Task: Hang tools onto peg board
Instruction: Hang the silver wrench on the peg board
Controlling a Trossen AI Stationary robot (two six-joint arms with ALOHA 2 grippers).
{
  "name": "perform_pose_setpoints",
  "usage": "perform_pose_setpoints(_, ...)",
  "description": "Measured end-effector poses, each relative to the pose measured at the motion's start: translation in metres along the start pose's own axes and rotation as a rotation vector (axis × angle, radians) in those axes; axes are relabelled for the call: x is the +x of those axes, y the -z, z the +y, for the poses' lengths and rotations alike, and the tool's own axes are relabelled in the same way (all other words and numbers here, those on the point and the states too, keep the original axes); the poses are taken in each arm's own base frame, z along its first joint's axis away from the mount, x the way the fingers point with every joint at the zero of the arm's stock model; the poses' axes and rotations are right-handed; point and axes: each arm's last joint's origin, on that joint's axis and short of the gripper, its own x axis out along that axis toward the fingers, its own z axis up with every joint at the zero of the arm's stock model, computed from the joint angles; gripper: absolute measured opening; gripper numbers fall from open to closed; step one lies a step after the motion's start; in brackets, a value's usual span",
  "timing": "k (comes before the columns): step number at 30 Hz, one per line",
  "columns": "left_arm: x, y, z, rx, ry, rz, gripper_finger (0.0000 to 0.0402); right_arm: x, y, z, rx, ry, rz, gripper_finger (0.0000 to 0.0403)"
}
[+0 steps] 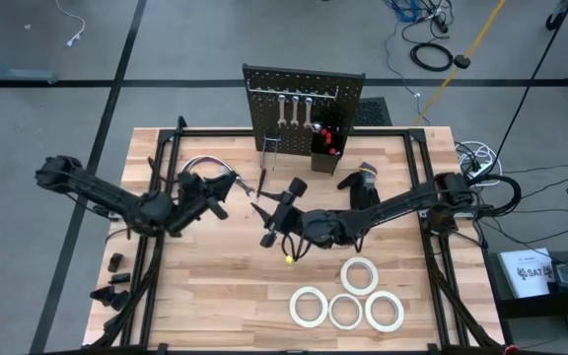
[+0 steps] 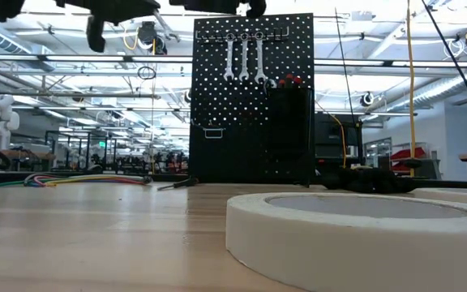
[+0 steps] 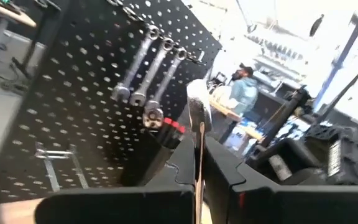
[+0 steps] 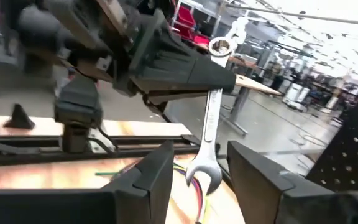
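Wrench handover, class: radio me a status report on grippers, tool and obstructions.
Left gripper shut on wrench. Right gripper open just short of its lower end. Peg board holds three wrenches. Nothing seen blocking.

The peg board (image 1: pixel 302 106) stands at the far edge of my table (image 1: pixel 215 296), three wrenches (image 1: pixel 296 110) hanging on it, a bin (image 1: pixel 324 148) at its right. A glove (image 1: pixel 363 183) lies right of the bin. Four tape rolls (image 1: pixel 347 296) lie near right. My left end effector (image 1: pixel 229 178) and right end effector (image 1: pixel 276 219) meet mid-table, a wrench (image 4: pixel 211 124) between them.
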Motion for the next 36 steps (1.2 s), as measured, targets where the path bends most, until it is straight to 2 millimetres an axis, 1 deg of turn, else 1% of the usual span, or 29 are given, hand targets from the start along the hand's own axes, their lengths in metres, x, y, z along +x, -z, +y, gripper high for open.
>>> perform_pose_setpoints(4, 0.008, 0.013, -0.002, -0.040, 0.015, 0.016, 0.0007, 0.002, 0.009, 0.004, -0.045, 0.054, 0.034, 0.0142)
perform_pose_setpoints(10, 0.018, 0.026, -0.011, -0.075, 0.012, 0.041, 0.0006, 0.001, 0.010, 0.004, -0.068, 0.063, 0.045, 0.0142)
perform_pose_setpoints(15, 0.027, 0.029, -0.024, -0.084, 0.040, 0.054, 0.0006, 0.002, 0.013, 0.004, -0.086, 0.075, 0.073, 0.0141)
perform_pose_setpoints(19, 0.032, 0.031, -0.032, -0.084, 0.062, 0.064, 0.0006, 0.000, 0.016, 0.002, -0.121, 0.163, 0.121, 0.0141)
perform_pose_setpoints(23, 0.036, 0.034, -0.036, -0.087, 0.076, 0.071, 0.0006, -0.002, 0.017, 0.003, -0.137, 0.215, 0.141, 0.0141)
perform_pose_setpoints(28, 0.039, 0.038, -0.038, -0.075, 0.071, 0.077, 0.0006, -0.002, 0.018, 0.002, -0.144, 0.232, 0.153, 0.0138)
perform_pose_setpoints(30, 0.040, 0.040, -0.037, -0.070, 0.066, 0.079, 0.0006, -0.002, 0.019, 0.002, -0.146, 0.238, 0.156, 0.0129)
perform_pose_setpoints(32, 0.040, 0.042, -0.037, -0.065, 0.064, 0.083, 0.0006, -0.002, 0.019, 0.003, -0.148, 0.236, 0.157, 0.0110)
perform_pose_setpoints(36, 0.040, 0.044, -0.036, -0.044, 0.060, 0.095, 0.0010, -0.004, 0.021, 0.004, -0.140, 0.237, 0.168, 0.0044)
